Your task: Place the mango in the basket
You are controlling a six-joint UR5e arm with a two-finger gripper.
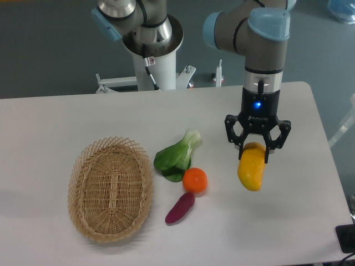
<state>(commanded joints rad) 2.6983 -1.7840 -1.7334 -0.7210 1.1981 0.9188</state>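
Observation:
The mango (pixel 251 168) is a smooth oblong yellow fruit, orange at its top end. It hangs upright above the right part of the table. My gripper (pixel 255 148) is shut on the mango's upper end. The basket (pixel 110 188) is an oval tan wicker basket with a looped rim. It lies empty on the left part of the table, far to the left of the gripper.
Between gripper and basket lie a green leafy vegetable (pixel 177 155), a round orange fruit (pixel 194 180) and a dark purple elongated vegetable (pixel 179 208). The arm's white base (pixel 152 58) stands behind the table. A dark object (pixel 346 238) sits at the front right corner.

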